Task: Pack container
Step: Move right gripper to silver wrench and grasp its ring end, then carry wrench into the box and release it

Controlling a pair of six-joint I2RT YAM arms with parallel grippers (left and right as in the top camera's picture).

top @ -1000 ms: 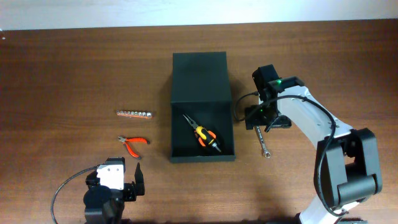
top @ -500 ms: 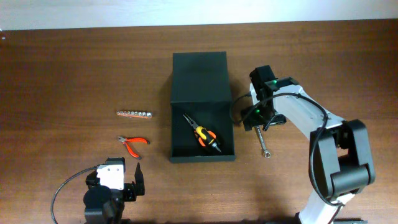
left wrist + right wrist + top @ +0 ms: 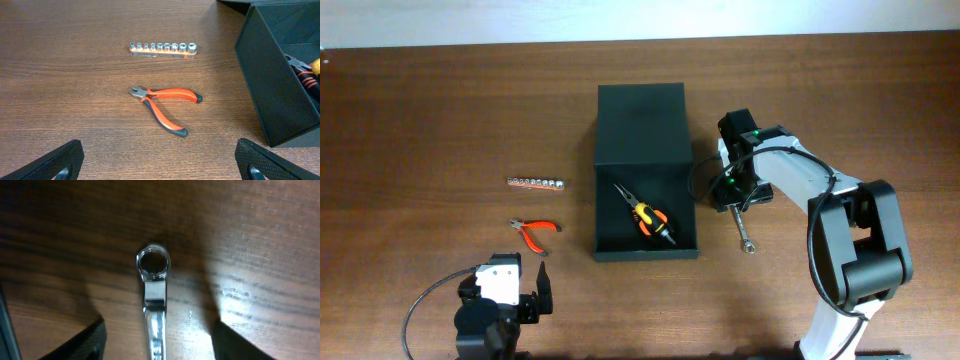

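Note:
The dark green container lies open mid-table, its flap lid folded back, with orange-and-yellow long-nose pliers inside. A chrome wrench lies on the wood just right of it. My right gripper is low over the wrench's upper end. In the right wrist view the wrench runs between the fingers of my right gripper, with bare wood on both sides, so it is open. My left gripper stands wide open near the front edge, holding nothing.
Small orange pliers and a socket rail lie on the wood left of the container's wall. In the overhead view these pliers sit just ahead of my left gripper.
The right gripper has shifted slightly left over the wrench's upper end and its elbow has swung in. The left arm and the tools have not moved.

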